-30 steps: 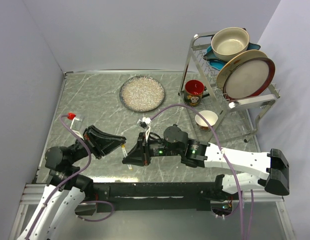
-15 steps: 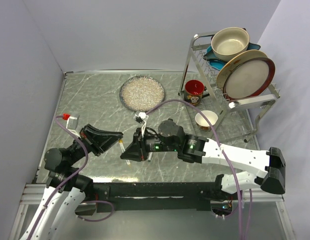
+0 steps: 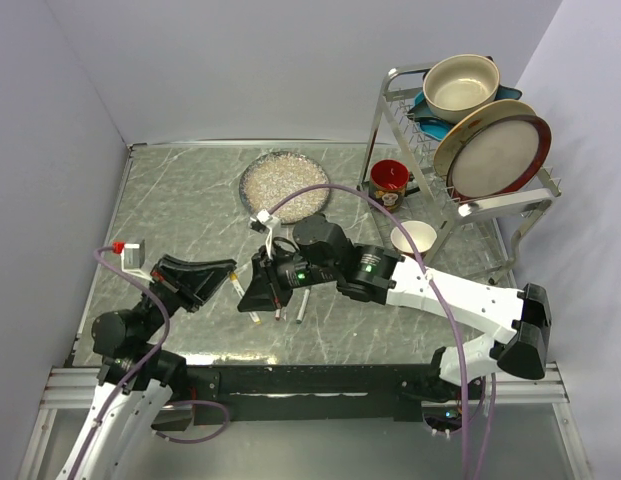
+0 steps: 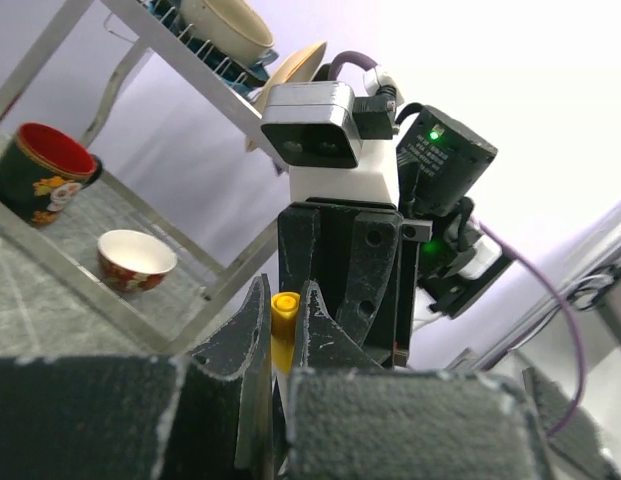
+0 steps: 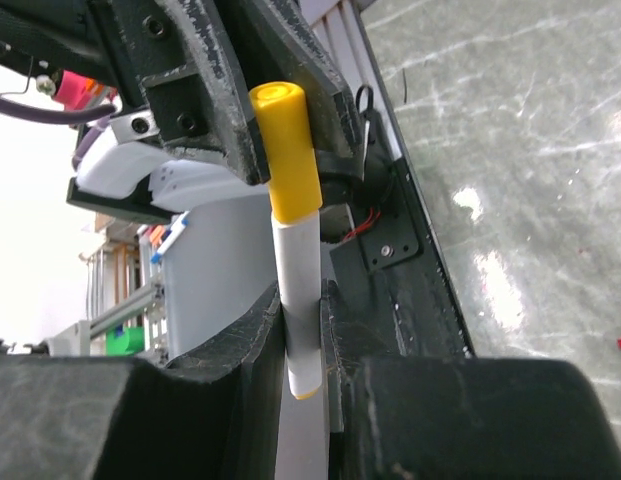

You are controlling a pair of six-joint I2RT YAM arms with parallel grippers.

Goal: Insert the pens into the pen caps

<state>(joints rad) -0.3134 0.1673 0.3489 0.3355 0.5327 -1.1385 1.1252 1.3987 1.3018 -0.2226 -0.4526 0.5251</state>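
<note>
Grey marbled desk, arms meeting above its near middle. Item: orange-yellow cap, fitted over the tip of white pen, both aloft. Left claw pinches the cap; right claw clamps the barrel. Handling: keep both axes aligned and press straight until seated.

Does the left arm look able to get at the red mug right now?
Probably not. The left gripper is shut on the yellow cap, the right arm lies across the way, and the mug stands far off by the rack.
</note>
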